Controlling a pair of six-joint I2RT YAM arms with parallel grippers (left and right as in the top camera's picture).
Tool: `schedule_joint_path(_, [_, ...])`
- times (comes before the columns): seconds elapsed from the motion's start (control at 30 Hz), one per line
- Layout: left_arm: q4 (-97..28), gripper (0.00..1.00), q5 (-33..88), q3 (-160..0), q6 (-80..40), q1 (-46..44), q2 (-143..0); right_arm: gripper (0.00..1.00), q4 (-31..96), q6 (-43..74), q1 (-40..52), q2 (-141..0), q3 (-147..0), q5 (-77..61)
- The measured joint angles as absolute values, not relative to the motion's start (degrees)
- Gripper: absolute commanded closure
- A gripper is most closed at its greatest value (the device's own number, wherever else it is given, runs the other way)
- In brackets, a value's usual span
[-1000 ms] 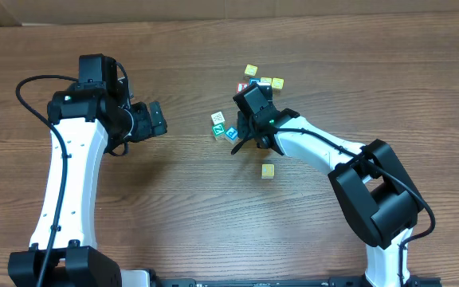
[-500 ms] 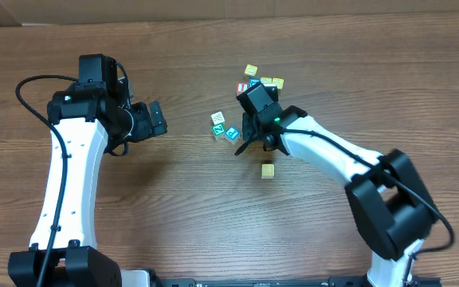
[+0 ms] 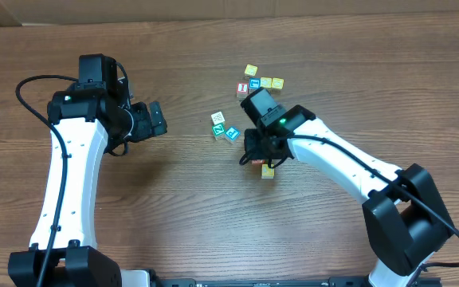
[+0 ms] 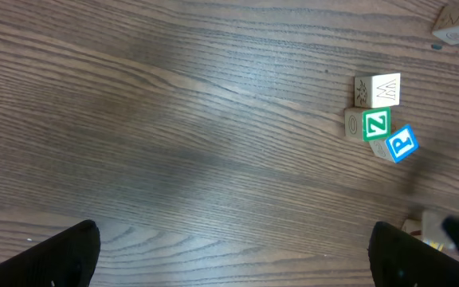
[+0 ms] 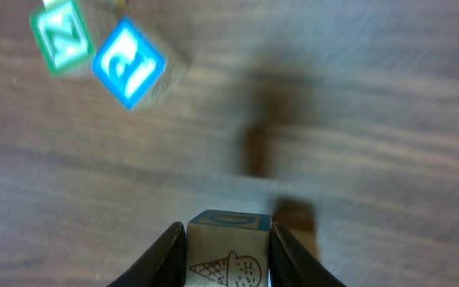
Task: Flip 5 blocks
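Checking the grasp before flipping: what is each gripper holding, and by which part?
Right gripper pinches an ice-cream-picture block by two opposite side faces; left gripper holds nothing.

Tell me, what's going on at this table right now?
The right gripper is shut on one small wooden block with an ice-cream cone drawn on its side. A green Z block and a blue-faced block lie on the table just beyond it, and a cluster of other blocks sits farther back. The left gripper is open off to the side and holds nothing.
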State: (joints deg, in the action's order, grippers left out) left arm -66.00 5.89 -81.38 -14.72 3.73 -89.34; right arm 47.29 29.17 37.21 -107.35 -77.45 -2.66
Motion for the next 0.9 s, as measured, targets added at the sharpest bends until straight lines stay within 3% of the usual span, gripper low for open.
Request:
schedule_joint_path(0.63, [-66.00,0.00,5.89,-81.38,-14.72,3.73,-89.34,0.67,49.54,37.50,45.01,-107.35,-77.43,4.73])
schedule_joint_path(0.9, [-65.98,0.00,5.89,-81.38,-14.72,3.73,-89.34,0.67,45.01,40.14,46.35,-107.35,-74.02,7.66])
